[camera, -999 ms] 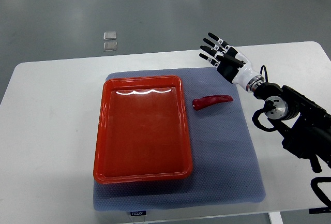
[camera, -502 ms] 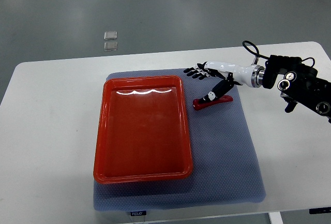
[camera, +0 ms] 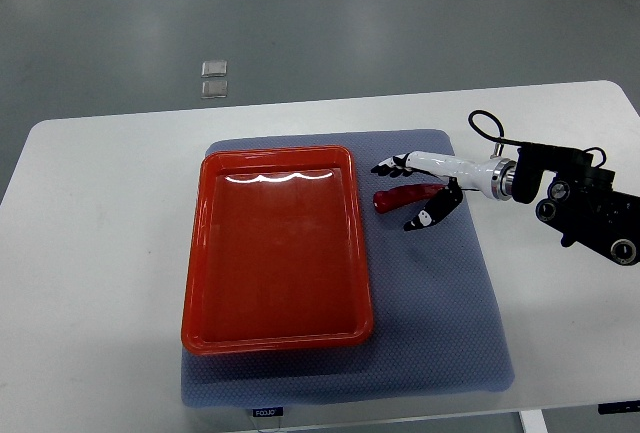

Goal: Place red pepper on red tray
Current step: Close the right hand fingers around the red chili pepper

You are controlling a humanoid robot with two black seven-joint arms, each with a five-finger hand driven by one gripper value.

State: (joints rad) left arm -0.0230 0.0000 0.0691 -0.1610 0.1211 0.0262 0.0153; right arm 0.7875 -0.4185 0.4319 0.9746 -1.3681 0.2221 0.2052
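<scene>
A red pepper (camera: 398,197) lies on the blue-grey mat (camera: 435,303), just right of the red tray (camera: 275,253), which holds nothing. My right hand (camera: 397,196) comes in from the right, low over the pepper. Its fingers (camera: 388,166) reach past the pepper's far side and the thumb (camera: 424,217) sits on the near side. The hand straddles the pepper, spread and not closed on it. The pepper's right end is hidden under the palm. The left arm is out of view.
The mat covers the middle of a white table (camera: 100,213). My right forearm and its black cable (camera: 560,193) lie over the table's right side. Two small clear squares (camera: 213,78) lie on the grey floor beyond the far edge.
The right hand has swung down from above the mat's far right corner, moved toward me and lowered over the pepper, with the thumb now on its near side. The pepper has not moved.
</scene>
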